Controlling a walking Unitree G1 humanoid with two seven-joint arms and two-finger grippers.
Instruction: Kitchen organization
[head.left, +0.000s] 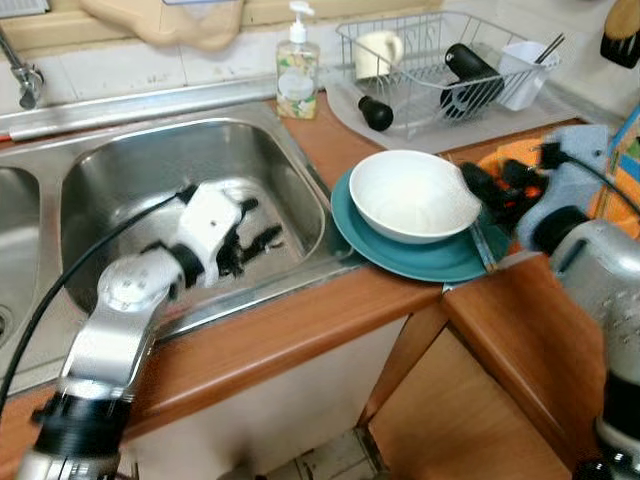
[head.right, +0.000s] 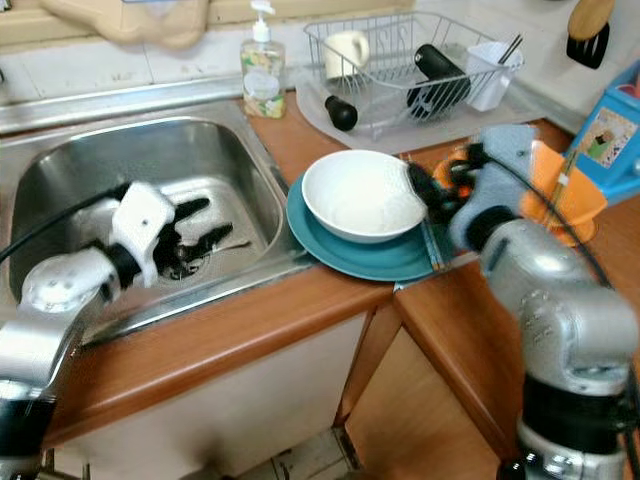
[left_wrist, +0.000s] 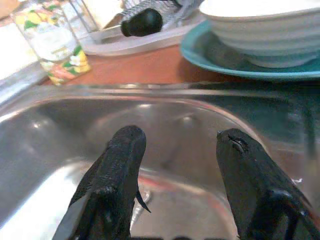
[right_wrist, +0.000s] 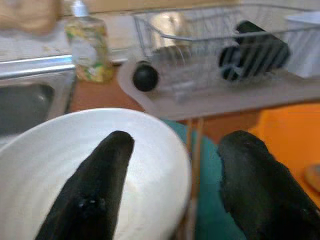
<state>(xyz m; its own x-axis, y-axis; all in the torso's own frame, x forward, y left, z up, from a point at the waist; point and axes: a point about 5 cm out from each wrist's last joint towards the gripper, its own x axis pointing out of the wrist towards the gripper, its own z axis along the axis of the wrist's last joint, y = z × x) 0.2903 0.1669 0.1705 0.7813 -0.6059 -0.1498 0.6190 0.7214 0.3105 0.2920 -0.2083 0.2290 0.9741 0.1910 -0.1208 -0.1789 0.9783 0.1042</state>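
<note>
A white bowl (head.left: 412, 195) rests on a teal plate (head.left: 400, 262) on the wooden counter, just right of the steel sink (head.left: 130, 170). My right gripper (head.right: 432, 185) is open at the bowl's right rim. In the right wrist view one finger (right_wrist: 95, 185) lies over the bowl's inside and the other stands outside the rim. My left gripper (head.left: 258, 222) hangs open low inside the sink basin near the drain, holding nothing; the left wrist view shows the open left gripper (left_wrist: 180, 137) above the steel bottom.
A soap bottle (head.left: 297, 70) stands behind the sink. A wire dish rack (head.left: 440, 60) at the back holds a mug (head.left: 375, 50) and black utensils. An orange item (head.right: 560, 195) and a blue box (head.right: 610, 135) lie right. A cabinet door (head.left: 470, 420) stands closed below.
</note>
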